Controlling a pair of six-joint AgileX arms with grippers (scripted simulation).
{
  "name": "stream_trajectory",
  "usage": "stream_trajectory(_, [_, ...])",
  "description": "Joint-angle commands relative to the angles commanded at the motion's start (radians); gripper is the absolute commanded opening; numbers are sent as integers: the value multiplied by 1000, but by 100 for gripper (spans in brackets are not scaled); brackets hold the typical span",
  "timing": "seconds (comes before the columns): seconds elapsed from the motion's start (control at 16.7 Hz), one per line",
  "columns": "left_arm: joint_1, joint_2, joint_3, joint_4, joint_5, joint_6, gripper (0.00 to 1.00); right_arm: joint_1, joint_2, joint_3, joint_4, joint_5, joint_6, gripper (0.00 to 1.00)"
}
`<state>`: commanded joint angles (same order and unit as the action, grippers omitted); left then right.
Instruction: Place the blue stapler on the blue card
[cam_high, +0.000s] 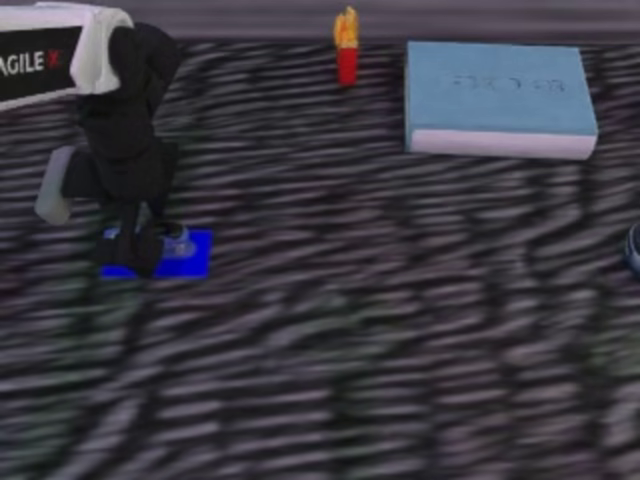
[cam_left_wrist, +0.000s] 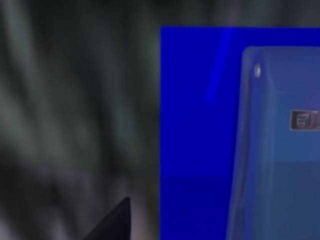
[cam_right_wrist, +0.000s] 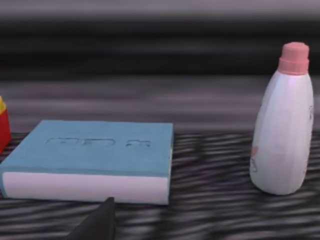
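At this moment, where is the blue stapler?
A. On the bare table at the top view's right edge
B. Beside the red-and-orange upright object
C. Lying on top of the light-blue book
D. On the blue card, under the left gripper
D. The blue stapler lies over the blue card in the left wrist view, and the top view shows the left gripper right above it.

Left arm (cam_high: 115, 130): extended from the top view's upper-left corner, dark links folded downward over the table's left side. Left gripper (cam_high: 145, 245): pointed down, low at the table surface — finger spacing cannot be determined. One dark fingertip (cam_left_wrist: 115, 222) enters the left wrist view.

Right arm: outside the top view. One dark fingertip (cam_right_wrist: 100, 222) shows in the right wrist view.
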<state>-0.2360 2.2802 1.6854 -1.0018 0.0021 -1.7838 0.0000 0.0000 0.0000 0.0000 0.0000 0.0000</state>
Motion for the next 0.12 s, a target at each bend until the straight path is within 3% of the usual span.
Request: stream_trajectory(0.12, [0,0,0,0,0,0,100,0,0,0,0,0,0,100])
